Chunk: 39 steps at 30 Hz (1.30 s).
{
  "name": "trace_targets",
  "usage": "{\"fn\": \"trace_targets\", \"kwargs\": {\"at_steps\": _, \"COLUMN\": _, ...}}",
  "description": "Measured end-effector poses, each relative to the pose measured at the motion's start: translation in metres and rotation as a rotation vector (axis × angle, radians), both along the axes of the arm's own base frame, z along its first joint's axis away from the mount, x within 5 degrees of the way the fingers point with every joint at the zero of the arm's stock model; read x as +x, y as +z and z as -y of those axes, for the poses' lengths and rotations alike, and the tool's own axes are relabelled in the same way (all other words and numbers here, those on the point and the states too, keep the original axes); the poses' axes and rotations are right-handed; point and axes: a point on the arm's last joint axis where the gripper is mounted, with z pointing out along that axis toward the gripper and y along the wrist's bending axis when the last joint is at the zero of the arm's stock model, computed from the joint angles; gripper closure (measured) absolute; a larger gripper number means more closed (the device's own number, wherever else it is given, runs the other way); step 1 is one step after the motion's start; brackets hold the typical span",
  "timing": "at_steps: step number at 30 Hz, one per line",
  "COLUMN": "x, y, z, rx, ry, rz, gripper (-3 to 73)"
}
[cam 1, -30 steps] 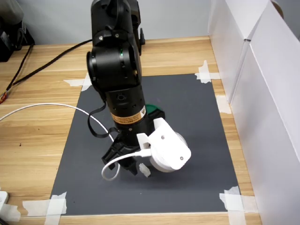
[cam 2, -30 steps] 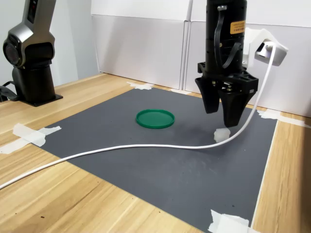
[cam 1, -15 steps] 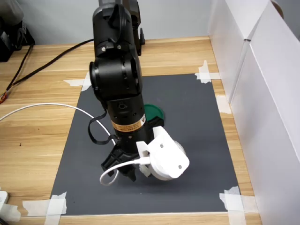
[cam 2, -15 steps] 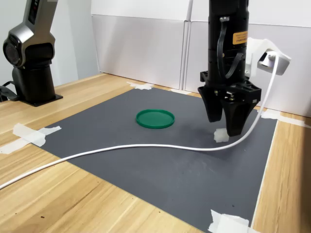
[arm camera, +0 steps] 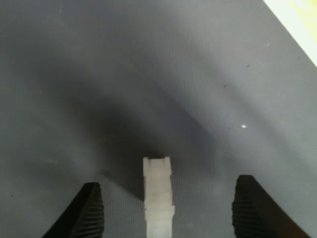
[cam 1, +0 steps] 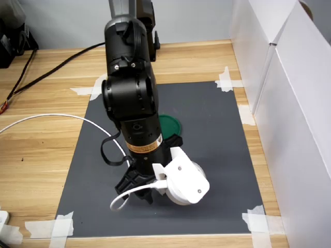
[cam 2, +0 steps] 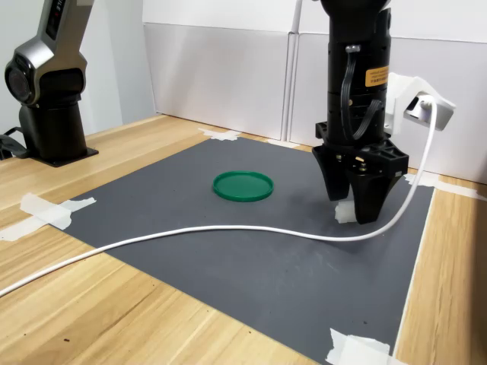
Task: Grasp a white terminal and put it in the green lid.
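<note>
Jaws spread wide: in the wrist view the two black ribbed fingers (arm camera: pixel 88 210) stand well apart with the white terminal (arm camera: pixel 159 196) between them, neither pad touching it. That small blocky piece lies on the dark grey mat (arm camera: pixel 148 74), its long side running away from the camera, slightly nearer one finger than the other.

In the second exterior view the gripper (cam 2: pixel 358 207) points straight down, its tips low at the mat, and the white terminal (cam 2: pixel 345 212) shows as a pale block between the tips, partly hidden by the nearer finger. In the first exterior view the terminal cannot be seen; the gripper (cam 1: pixel 138 190) and the white camera housing (cam 1: pixel 183 181) on the wrist cover that spot.

The green lid (cam 2: pixel 243 185) lies flat on the mat, well apart from the terminal, toward the second exterior view's left. In the first exterior view only part of the green lid (cam 1: pixel 170 124) shows past the black arm (cam 1: pixel 129 88).

A white cable (cam 2: pixel 190 231) runs from the wrist camera in a long curve across the mat and onto the wooden table (cam 2: pixel 91 312). White tape strips (cam 2: pixel 46 209) hold the mat's corners down. White panels (cam 2: pixel 221 72) stand along the far edge, and a second black robot base (cam 2: pixel 49 91) stands at the second exterior view's left
</note>
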Motion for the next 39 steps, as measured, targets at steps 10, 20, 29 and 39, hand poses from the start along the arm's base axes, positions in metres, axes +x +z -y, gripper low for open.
{"fn": "trace_targets", "kwargs": {"at_steps": 10, "x": 0.001, "y": -0.009, "z": 0.0, "rx": -0.002, "ry": -0.005, "rz": -0.024, "gripper": 6.7}}
{"fn": "trace_targets", "kwargs": {"at_steps": 20, "x": 0.001, "y": -0.01, "z": 0.0, "rx": -0.003, "ry": -0.005, "rz": -0.03, "gripper": 29.1}}
{"fn": "trace_targets", "kwargs": {"at_steps": 29, "x": -0.001, "y": -0.005, "z": 0.0, "rx": -0.003, "ry": -0.004, "rz": -0.031, "gripper": 61.1}}
{"fn": "trace_targets", "kwargs": {"at_steps": 39, "x": -0.038, "y": 0.092, "z": -0.001, "rx": 0.049, "ry": 0.048, "rz": 0.079, "gripper": 61.1}}
